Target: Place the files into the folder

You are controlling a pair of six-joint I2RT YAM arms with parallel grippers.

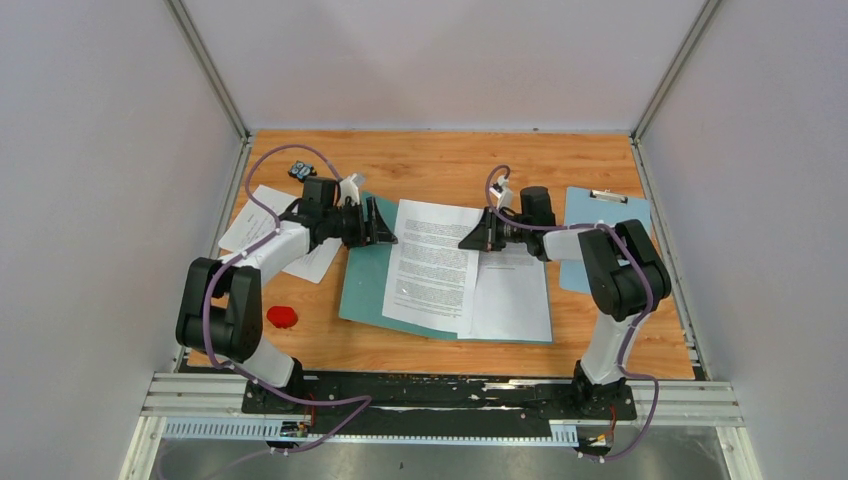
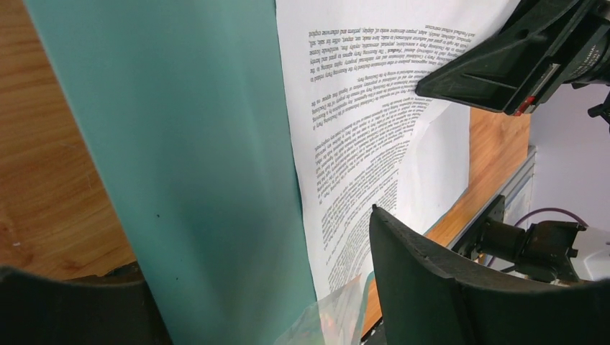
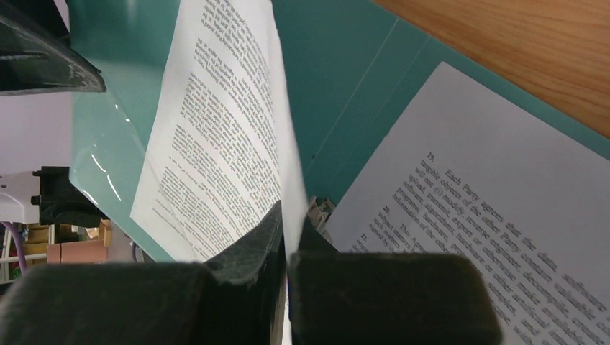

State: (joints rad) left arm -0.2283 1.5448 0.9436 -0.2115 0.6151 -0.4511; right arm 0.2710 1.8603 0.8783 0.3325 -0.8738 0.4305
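Looks partly done. Shows the folder (image 1: pixel 365 288) lying open in the middle of the table (image 1: pixel 420 160), with one of the files (image 1: pixel 515 300) already flat on its right-hand cover. Pinches a second sheet (image 1: pixel 435 265) by its right edge between the closed fingers of the right gripper (image 1: pixel 472 240) (plain in the right wrist view, paper clamped edge-on). Has that sheet raised at the gripped end and slanting across the spine towards the left cover, so not yet laid down. Sets the left gripper (image 1: pixel 385 228) at the outer edge of the left cover, fingers wide apart, teal card running between them, nothing clamped as far as can be told. Leaves more white sheets (image 1: pixel 318 262) on the wood to the left of the folder, outside it. Remains to do, on this reckoning: lowering and letting go of the held sheet, then bringing over the loose ones. Involves neither the light blue clipboard (image 1: pixel 600 215) at the right nor the small red object (image 1: pixel 282 317) at the near left.
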